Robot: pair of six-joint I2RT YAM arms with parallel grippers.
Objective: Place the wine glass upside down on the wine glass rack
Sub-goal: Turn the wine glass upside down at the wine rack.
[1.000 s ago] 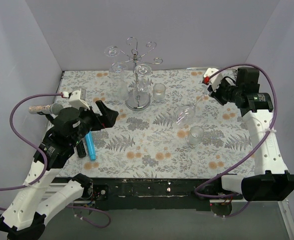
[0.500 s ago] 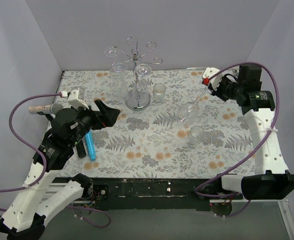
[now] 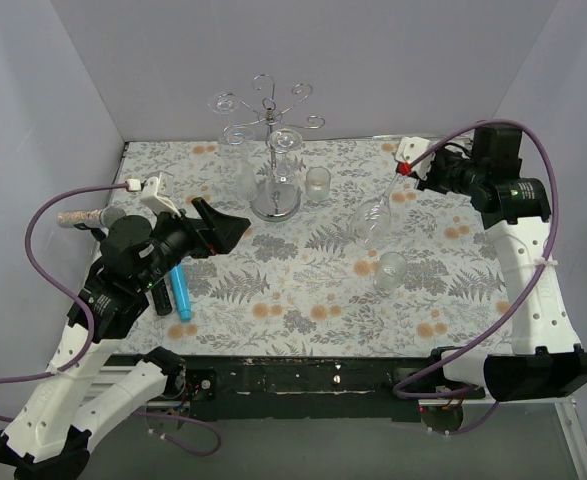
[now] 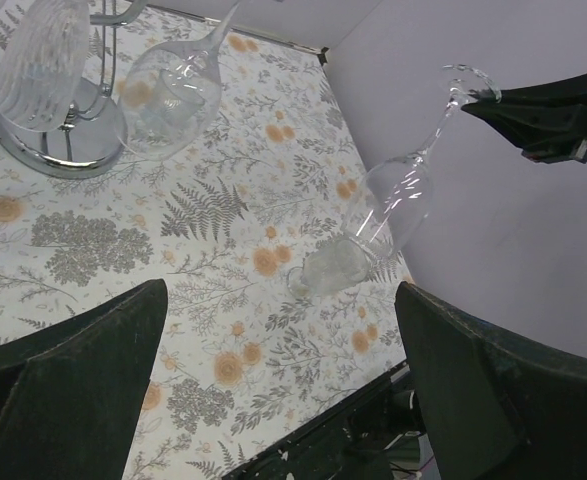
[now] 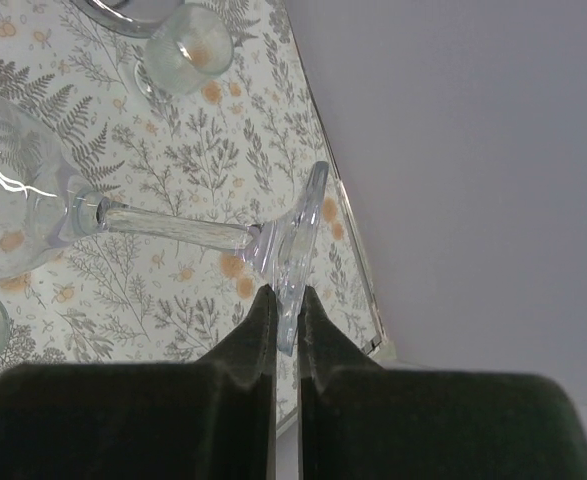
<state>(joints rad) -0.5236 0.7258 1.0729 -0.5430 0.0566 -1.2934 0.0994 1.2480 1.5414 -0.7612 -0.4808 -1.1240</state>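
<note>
The wine glass [image 3: 372, 217] hangs tilted in the air at the right, bowl down and to the left. My right gripper [image 3: 414, 172] is shut on the edge of its foot [image 5: 299, 248]; my right gripper's tips [image 5: 286, 295] pinch the rim, and the bowl [image 5: 13, 200] points away. The wine glass rack [image 3: 274, 203] stands at the back centre, with a round mirrored base, thin pole and spiral arms. Another wine glass [image 3: 285, 150] hangs upside down on it. My left gripper [image 3: 229, 226] is open and empty above the mat, left of the rack; its jaws stand wide apart [image 4: 281, 295].
A ribbed glass [image 3: 239, 165] hangs upside down from the rack, left of its base. A small tumbler [image 3: 318, 183] stands right of the base, and another small glass [image 3: 390, 270] below the held glass. A blue tube [image 3: 181, 291] and a dark object [image 3: 161, 298] lie at the left. White walls enclose the table.
My right gripper has risen and moved a little left, carrying the wine glass up and toward the rack. My left gripper has edged slightly right.
</note>
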